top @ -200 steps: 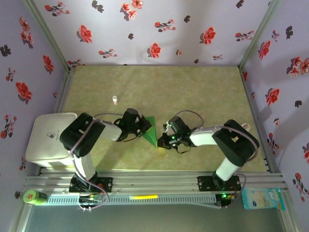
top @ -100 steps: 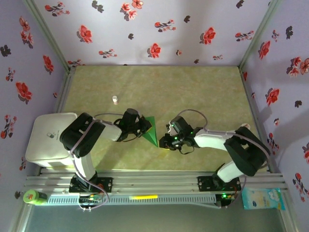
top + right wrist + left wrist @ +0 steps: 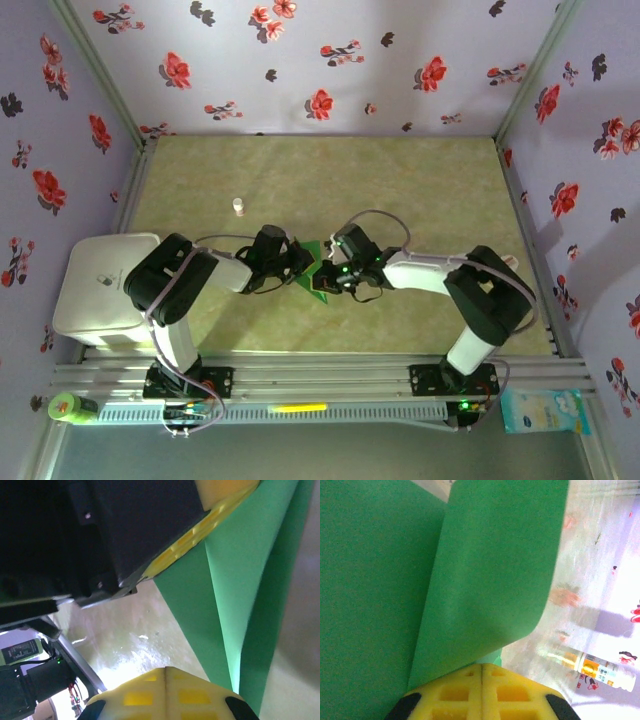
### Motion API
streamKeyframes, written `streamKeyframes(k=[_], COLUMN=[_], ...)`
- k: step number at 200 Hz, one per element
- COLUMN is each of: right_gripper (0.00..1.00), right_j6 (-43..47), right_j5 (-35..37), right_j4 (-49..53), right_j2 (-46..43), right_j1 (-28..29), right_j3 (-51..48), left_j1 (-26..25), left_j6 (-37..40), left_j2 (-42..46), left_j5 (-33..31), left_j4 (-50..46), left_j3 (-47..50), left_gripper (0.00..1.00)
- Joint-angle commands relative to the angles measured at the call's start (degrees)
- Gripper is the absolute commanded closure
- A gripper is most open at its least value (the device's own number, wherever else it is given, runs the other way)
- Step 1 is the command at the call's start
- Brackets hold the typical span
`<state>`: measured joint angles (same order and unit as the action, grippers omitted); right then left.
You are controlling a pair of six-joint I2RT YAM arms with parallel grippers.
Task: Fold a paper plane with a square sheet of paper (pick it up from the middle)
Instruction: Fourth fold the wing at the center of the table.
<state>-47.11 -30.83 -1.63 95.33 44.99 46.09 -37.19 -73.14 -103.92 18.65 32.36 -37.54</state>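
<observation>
The square sheet of paper (image 3: 315,278) lay partly folded, one flap raised, midway along the table's (image 3: 400,180) near half. The left gripper (image 3: 482,671) and right gripper (image 3: 166,674), fingers together, met at it. A dart shape showed already, so several folds were probably done.

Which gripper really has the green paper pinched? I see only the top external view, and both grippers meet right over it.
Observer: In the left wrist view, the left gripper has its yellow fingers pressed together, and the green sheet rises from between them.
Operator: And the right one?
Observer: The right wrist view shows the right gripper shut as well. The sheet runs past its right side, and I cannot tell whether it is pinched.
Operator: Is the sheet flat?
Observer: No. The right wrist view shows a sharp crease along it, with a lighter flap beside a darker one.
</observation>
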Motion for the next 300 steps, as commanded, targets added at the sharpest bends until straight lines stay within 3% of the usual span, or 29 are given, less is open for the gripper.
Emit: streamKeyframes(k=[1,83,204,260,300], right_gripper=[1.0,1.0,1.0,0.99,0.98], right_j6=[-0.38,-2.92,-1.79,-0.55,-2.01], right_j5=[1.56,0.83,-0.22,2.53,2.66], right_j4=[-0.33,-5.85,-6.02,0.49,-2.46], right_j2=[2.63,3.03,-4.74,-13.89,-7.5], right_j1=[0.3,0.35,0.89,0.54,-0.49], right_j3=[1.14,-8.12,-19.33,-13.15,-4.93], left_j1=[0.01,0.09,0.71,0.53,0.19], left_j6=[-0.03,0.0,-0.77,-1.12,-1.3], left_j2=[-2.17,-2.11,-2.04,-1.56,-1.8], left_j5=[-2.06,-2.09,-2.46,-2.65,-2.77], left_j4=[-3.71,-3.79,-3.53,-3.01,-2.48], left_j3=[1.69,1.81,2.68,3.02,3.0], left_gripper=[0.94,0.94,0.95,0.95,0.95])
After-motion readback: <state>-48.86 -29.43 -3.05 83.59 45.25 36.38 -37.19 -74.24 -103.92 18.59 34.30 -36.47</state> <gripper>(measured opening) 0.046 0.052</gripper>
